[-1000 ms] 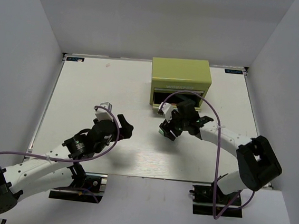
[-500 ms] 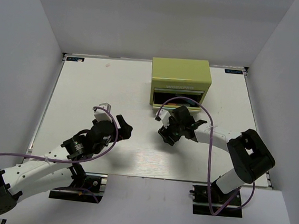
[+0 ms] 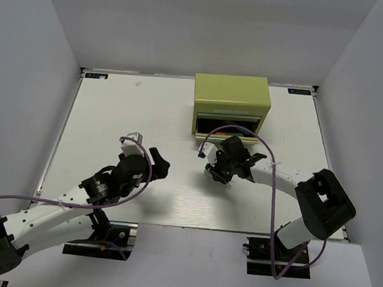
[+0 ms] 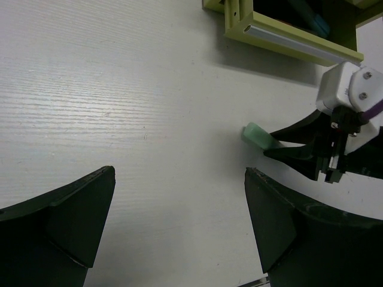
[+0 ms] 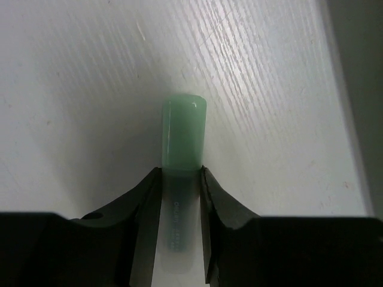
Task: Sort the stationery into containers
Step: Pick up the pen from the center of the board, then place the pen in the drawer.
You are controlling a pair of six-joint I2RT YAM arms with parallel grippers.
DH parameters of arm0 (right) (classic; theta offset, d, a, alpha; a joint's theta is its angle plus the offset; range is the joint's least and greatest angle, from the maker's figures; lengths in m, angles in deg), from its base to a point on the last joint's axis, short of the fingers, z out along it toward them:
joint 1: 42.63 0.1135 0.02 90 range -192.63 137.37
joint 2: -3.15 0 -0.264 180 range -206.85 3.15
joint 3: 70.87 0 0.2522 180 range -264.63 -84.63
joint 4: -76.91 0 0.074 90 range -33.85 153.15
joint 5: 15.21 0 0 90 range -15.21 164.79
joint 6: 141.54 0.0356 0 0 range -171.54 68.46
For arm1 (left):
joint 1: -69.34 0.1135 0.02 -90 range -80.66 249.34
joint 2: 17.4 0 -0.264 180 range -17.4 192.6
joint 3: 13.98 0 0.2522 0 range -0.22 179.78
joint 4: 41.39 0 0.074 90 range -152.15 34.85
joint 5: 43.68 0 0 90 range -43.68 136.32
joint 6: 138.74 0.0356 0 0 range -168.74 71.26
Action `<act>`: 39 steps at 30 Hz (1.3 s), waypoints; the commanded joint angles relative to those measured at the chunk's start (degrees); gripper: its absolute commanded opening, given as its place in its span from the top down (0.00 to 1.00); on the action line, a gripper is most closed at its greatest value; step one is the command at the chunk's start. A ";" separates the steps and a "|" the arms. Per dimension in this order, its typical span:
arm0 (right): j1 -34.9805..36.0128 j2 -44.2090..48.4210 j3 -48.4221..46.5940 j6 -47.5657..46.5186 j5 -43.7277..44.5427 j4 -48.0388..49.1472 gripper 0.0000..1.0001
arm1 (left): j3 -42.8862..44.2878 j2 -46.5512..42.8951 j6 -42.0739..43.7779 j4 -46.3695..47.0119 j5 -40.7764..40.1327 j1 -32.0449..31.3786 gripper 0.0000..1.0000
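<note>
The right jaws are pinching the green marker (image 5: 184,140) by its clear body, with the cap sticking out ahead. The marker is lying flat on the bench (image 3: 133,111), near the chest (image 3: 231,93) at the far edge, in front of its 1 open drawer (image 3: 228,131). The left jaws are hanging spread wide over the bench left of middle, well apart from the marker.

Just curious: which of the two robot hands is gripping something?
The right hand, closed on a short clear marker with a green cap; the left hand stands wide open, empty.
</note>
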 commanded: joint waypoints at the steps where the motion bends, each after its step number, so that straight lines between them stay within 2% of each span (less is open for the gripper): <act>1: -0.55 5.97 -4.49 -4.42 -0.77 -3.81 0.95 | -0.25 -0.20 -0.16 -0.32 -0.70 -0.04 0.01; 8: -2.92 9.41 -13.82 -16.19 1.51 -0.91 0.98 | -0.78 -0.72 -0.16 -0.32 -0.70 -0.04 0.01; 22: -9.33 -2.28 -17.87 -33.17 5.91 14.46 1.00 | -1.30 -2.40 -0.69 -0.85 -0.18 -0.04 0.01; 24: -9.95 -4.21 -18.83 -34.31 5.82 14.56 0.96 | -1.30 -2.40 -0.69 -0.85 -0.18 -0.04 0.01; 27: -10.48 -6.24 -21.46 -33.53 6.26 11.76 0.66 | -1.30 -2.40 -1.21 -0.85 -0.18 -0.04 0.01; 28: -10.65 -6.59 -22.60 -32.57 6.43 10.62 0.52 | -1.30 -2.40 -1.21 -0.85 -0.18 -0.04 0.01; 32: -11.27 -4.23 -23.32 -30.10 2.94 7.88 0.46 | -1.30 -2.40 -1.21 -1.37 -0.18 -0.04 0.01; 35: -11.71 -2.11 -21.83 -29.49 -0.57 4.38 0.46 | -1.92 -2.40 -1.21 -0.15 -0.18 -0.04 0.01; 37: -12.23 0.08 -20.77 -28.61 -3.13 3.23 0.50 | -1.92 -1.87 -1.21 0.47 0.34 -0.04 0.01; 39: -13.20 1.84 -20.50 -28.34 -7.95 -0.37 0.77 | -1.92 -1.17 -0.69 0.47 0.35 -0.04 0.01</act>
